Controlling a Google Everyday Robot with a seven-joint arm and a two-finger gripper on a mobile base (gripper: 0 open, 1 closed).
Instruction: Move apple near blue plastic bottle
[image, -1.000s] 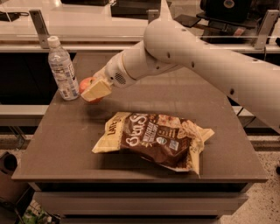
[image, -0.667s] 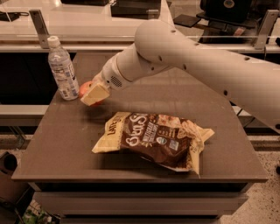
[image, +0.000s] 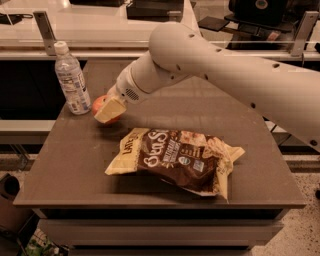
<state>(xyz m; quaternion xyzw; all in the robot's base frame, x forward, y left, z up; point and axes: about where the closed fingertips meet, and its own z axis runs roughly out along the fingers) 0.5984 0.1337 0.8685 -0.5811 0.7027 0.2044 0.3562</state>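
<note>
Single-arm manipulation on a brown table (image: 70, 170). The gripper (image: 106, 113) sits near the far-left corner of the surface, low over the tabletop, and is opening around the apple (image: 98, 104) — one pale finger (image: 111, 109) lies across the fruit's near-right face, so only its red-orange left portion shows past the pad. The apple is at or just above the surface; contact with the table cannot be told. Just beside it, toward the left edge and slightly farther back, the blue plastic bottle (image: 71, 80) stands upright — white cap uppermost. The white arm (image: 225, 65) reaches in from the right edge. A chip bag (image: 175, 157) lies flat at the table's centre, apart from the apple.
</note>
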